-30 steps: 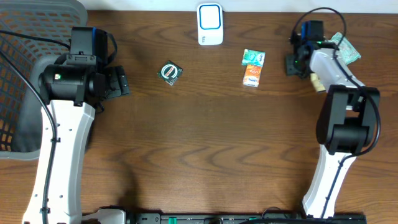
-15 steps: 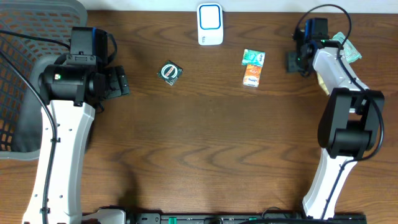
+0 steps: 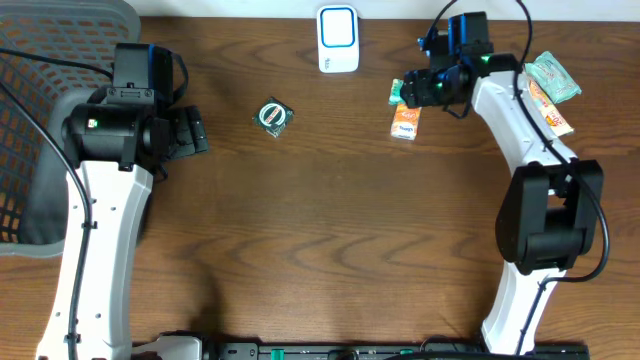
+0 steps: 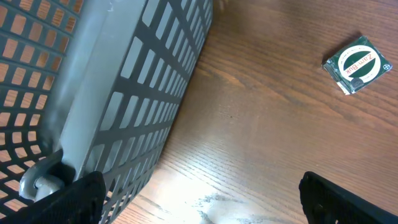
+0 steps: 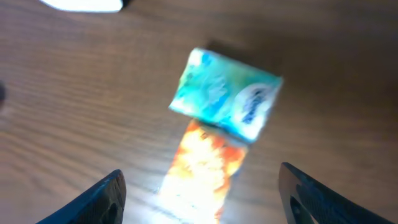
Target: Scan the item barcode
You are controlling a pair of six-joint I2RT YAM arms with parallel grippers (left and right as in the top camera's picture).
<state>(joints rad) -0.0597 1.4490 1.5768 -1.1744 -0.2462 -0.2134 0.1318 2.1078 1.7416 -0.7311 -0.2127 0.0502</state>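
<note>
Right gripper (image 3: 412, 90) hangs with jaws spread and empty over a teal packet (image 5: 225, 101) and orange packet (image 5: 203, 167) lying touching on the wooden table (image 3: 330, 220); left gripper (image 3: 190, 133) gapes wide beside a mesh basket (image 4: 93, 93) — white scanner (image 3: 338, 39) at the far edge

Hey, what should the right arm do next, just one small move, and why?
Probably lower the right tool onto the teal packet. It hovers above that packet with jaws apart and empty, and the packet lies partly over the orange packet, so it is the one on top.
</note>
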